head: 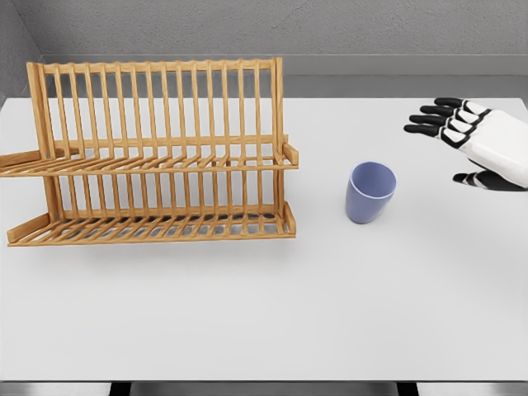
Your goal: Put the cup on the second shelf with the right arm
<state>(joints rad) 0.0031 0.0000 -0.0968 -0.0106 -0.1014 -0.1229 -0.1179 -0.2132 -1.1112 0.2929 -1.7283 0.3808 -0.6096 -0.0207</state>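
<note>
Right hand (462, 144) fingers spread, holds nothing | cup (370, 192) upright nr rack (157, 157)

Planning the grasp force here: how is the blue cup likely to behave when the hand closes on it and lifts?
The cup looks rigid and thin-walled, so probably light. Its sides are smooth and taper toward the base, so it may slip downward in a loose grip. Standing upright and empty on the table, a sideways nudge from the right hand could tip it.

White table (264, 322) spans the view, surface flat. Grey wall (330, 25) stands behind its far edge.
</note>
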